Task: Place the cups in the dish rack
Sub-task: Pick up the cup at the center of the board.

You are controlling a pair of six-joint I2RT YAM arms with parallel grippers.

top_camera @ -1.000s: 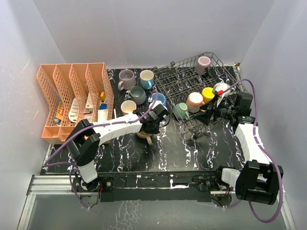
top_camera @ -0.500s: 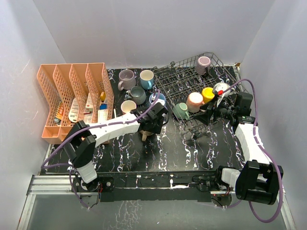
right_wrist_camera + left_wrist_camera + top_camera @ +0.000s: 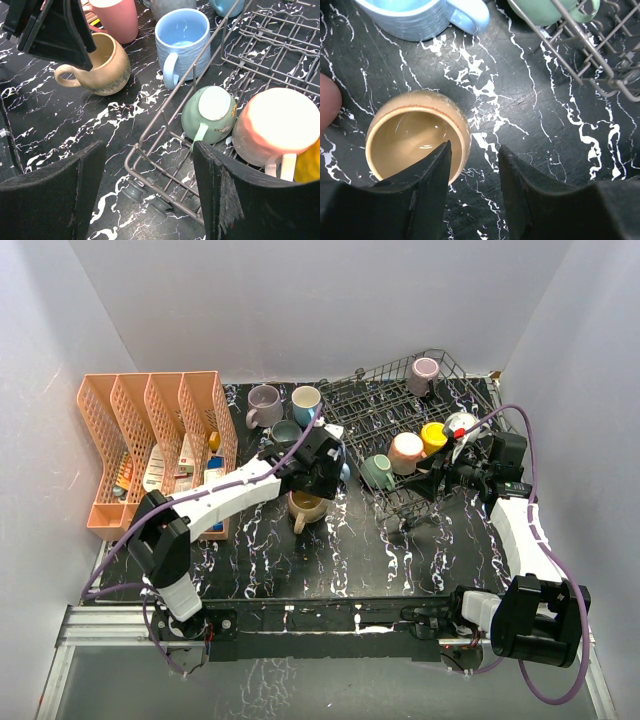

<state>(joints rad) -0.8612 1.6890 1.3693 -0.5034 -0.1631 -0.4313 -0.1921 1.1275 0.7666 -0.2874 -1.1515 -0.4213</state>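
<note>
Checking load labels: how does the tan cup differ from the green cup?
The tan cup stands upright, mouth up; the green cup lies tipped over. The tan cup sits on the table; the green cup is inside the dish rack. Both have handles.

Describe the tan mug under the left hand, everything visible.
The tan mug is a small glossy ceramic cup, sandy beige with a thin reddish line under the rim and a greyish speckled band low on its side. It stands upright, mouth up, empty, on the black marbled table, outside the dish rack, its handle pointing toward the near edge. The open left hand hangs over its rim, one finger above the inside, one outside the wall; contact cannot be told. The blue mug stands nearby, apart.
</note>
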